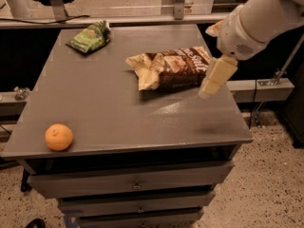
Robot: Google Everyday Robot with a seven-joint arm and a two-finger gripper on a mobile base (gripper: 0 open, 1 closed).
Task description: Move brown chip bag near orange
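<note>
The brown chip bag (172, 68) lies flat on the grey table top (118, 113), right of centre toward the back. It has a dark brown middle and pale cream ends. The orange (59, 137) sits near the table's front left corner, far from the bag. My gripper (216, 77) comes in on the white arm (259, 18) from the upper right. It hangs just above the bag's right end, over the table's right side. It holds nothing that I can see.
A small green bag (90, 37) lies at the back left corner of the table. Drawers (135, 184) run below the front edge. A rail and metal posts (178, 1) stand behind the table. Speckled floor lies to the right.
</note>
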